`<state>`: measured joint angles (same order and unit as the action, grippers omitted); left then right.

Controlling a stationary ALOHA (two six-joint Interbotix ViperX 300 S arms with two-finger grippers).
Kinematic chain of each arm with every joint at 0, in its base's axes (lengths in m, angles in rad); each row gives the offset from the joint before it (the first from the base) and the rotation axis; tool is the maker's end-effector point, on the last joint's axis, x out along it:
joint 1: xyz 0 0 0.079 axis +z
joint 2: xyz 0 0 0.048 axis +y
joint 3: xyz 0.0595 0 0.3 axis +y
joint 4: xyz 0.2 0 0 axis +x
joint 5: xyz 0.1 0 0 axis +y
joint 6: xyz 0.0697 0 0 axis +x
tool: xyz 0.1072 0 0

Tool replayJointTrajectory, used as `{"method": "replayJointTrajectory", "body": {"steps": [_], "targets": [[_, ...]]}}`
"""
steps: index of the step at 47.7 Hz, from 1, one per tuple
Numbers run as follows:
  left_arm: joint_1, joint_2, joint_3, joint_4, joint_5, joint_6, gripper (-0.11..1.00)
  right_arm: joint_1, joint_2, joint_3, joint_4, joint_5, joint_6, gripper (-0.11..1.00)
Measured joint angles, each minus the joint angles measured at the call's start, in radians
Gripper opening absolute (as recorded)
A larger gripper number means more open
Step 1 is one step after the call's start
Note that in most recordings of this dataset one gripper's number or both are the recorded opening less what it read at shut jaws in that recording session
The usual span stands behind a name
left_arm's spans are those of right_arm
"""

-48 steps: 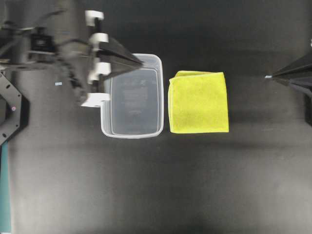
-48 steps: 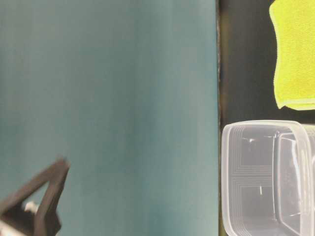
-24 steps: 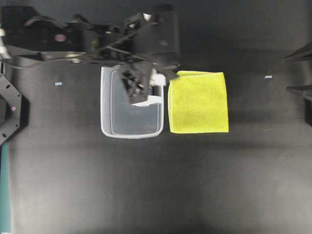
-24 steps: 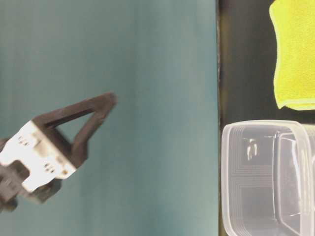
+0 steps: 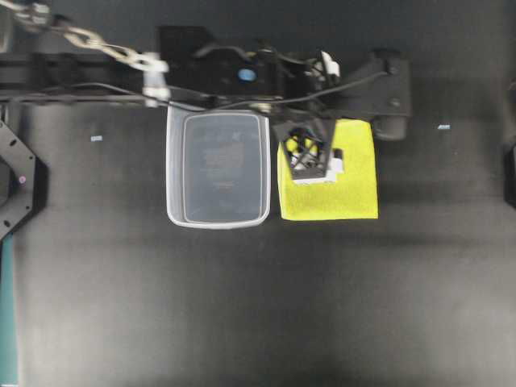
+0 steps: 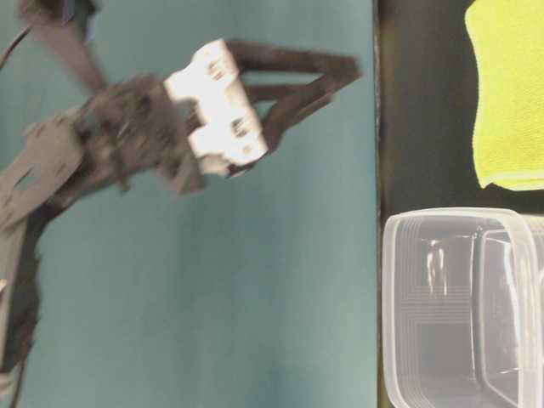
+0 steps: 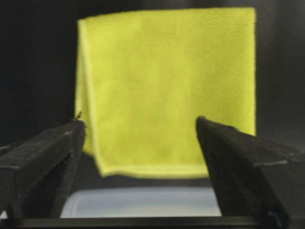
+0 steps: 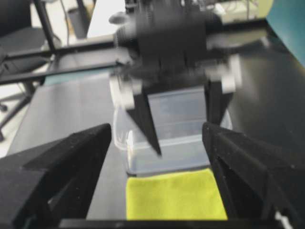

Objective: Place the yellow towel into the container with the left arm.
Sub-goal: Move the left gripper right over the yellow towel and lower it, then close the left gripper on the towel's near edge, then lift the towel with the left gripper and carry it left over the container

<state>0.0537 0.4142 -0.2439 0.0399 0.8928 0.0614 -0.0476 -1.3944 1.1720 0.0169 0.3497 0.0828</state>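
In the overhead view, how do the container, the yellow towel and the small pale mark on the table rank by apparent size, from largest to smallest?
1. The container, somewhat longer than the towel.
2. The yellow towel, close behind; the left hand above hides part of it.
3. The pale mark, by far the smallest.

A matte black bench fills the overhead frame. A small pale tape mark sits at its left, another at upper right. A flat teal wall panel (slightly blurred) fills the table-level frame's left.
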Motion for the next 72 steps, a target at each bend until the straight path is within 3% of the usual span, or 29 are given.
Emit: {"method": "replayJointTrajectory", "body": {"steps": [7,21,40,44,57,72], "targets": [[-0.006,0.106,-0.052,0.0,0.025,0.0,0.91,0.0,-0.005,0.0,0.0,-0.003,0.002,0.75],[-0.029,0.218,-0.066,0.0,0.058,0.046,0.91,0.0,-0.018,0.0,0.0,-0.064,0.002,0.75],[-0.029,0.247,-0.032,0.0,0.014,0.054,0.88,0.0,-0.025,-0.003,0.0,-0.129,0.002,0.75],[-0.032,0.245,-0.029,0.0,0.015,0.057,0.78,0.0,-0.025,-0.003,0.0,-0.13,0.002,0.75],[-0.064,0.235,-0.026,-0.002,0.011,0.058,0.1,0.0,-0.028,-0.003,0.0,-0.133,0.002,0.75],[-0.044,0.135,-0.081,0.0,0.106,0.057,0.07,0.0,-0.032,-0.005,0.0,-0.137,0.002,0.75]]}}
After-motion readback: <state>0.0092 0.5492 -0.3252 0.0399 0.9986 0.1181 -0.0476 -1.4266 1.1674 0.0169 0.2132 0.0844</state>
